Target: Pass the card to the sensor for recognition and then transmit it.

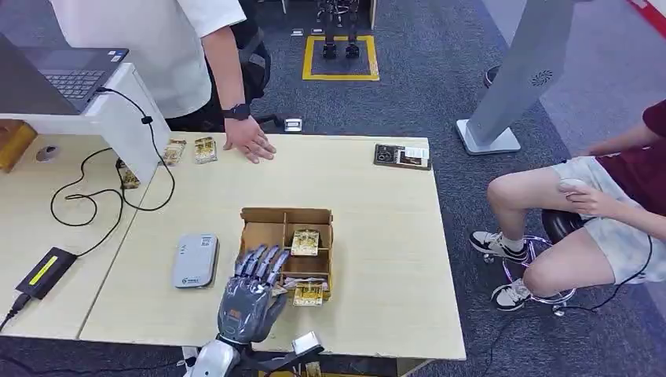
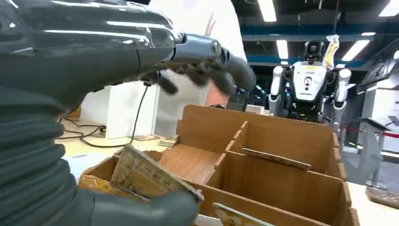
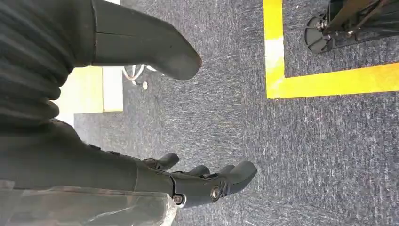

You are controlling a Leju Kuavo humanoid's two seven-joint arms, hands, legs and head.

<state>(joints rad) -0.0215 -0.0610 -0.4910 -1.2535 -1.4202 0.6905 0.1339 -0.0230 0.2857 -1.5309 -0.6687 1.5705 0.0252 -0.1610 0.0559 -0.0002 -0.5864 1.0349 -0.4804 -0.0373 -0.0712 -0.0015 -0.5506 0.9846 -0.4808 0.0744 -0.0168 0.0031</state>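
Left hand [image 1: 250,294] hovers over the wooden box's [image 1: 259,236] near-left compartment, fingers spread, thumb just under a card [image 2: 141,175] lying tilted there. Grey sensor [image 1: 195,260] sits just left of the box. Right hand [image 3: 188,181] hangs over carpet, fingers loosely apart, holding nothing.

Bright, even overhead light on the pale wooden tabletop [image 1: 377,228], soft short shadows, ceiling strip lights [image 2: 268,9] glaring in left wrist view, near dark fingers [image 2: 207,70] blurred, carpet sharp.

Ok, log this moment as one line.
left hand: open, over wooden box, above card | right hand: open, hanging over carpet | sensor: untouched on table
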